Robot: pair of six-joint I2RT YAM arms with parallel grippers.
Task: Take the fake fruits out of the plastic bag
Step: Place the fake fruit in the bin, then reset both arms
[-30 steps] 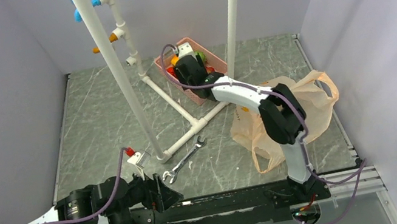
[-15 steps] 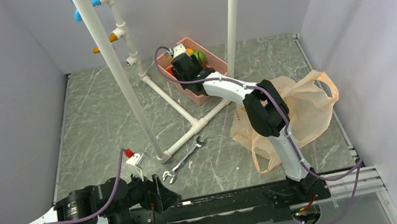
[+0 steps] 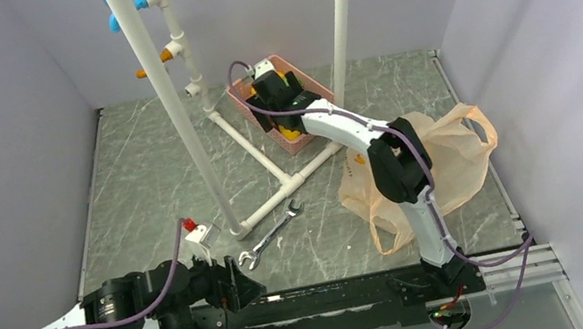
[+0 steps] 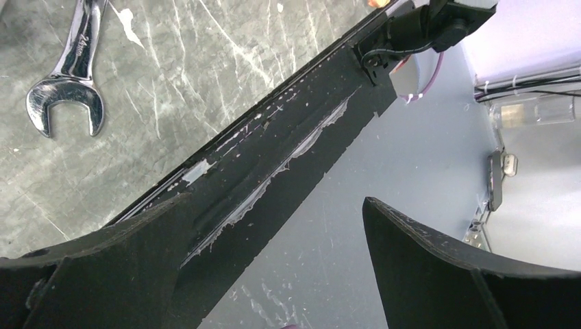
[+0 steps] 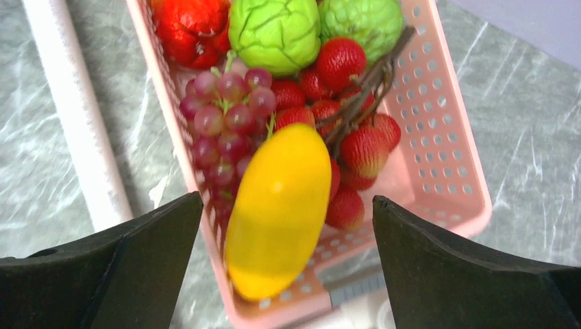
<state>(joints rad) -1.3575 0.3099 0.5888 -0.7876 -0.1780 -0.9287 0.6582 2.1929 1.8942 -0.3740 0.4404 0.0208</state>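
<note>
Right gripper (image 5: 285, 197): hangs directly above the pink basket (image 5: 445, 137), jaws spread wide, nothing gripped; both black fingers stand clear of the fruit below.
Yellow mango (image 5: 277, 209): lies in the basket's near end, lengthwise, one tip against the near rim, resting on the other fruit and touching neither finger.
Grapes (image 5: 223, 120): one red-purple bunch inside the basket, pressed along its left wall, partly under the mango.
Other basket contents: two knobbly green fruits (image 5: 274, 31) at the far end, a glossy red fruit (image 5: 188, 24) in the far-left corner, and a cluster of bumpy red berries (image 5: 363, 147) on a brown stem along the right side.
Plastic bag (image 3: 457, 149): crumpled on the table (image 3: 137, 183), to the near right of the basket and apart from it, partly beneath the right arm's elbow; whether any fruit is inside cannot be told.
White pipe frame (image 5: 75, 116): one bar runs on the table just beside the basket's left wall.
Left gripper (image 4: 275, 201): jaws wide apart and empty, low over the table's near edge, well away to the near left of the basket.
Wrench (image 3: 271, 234): flat on the table, between the basket and the left gripper.
</note>
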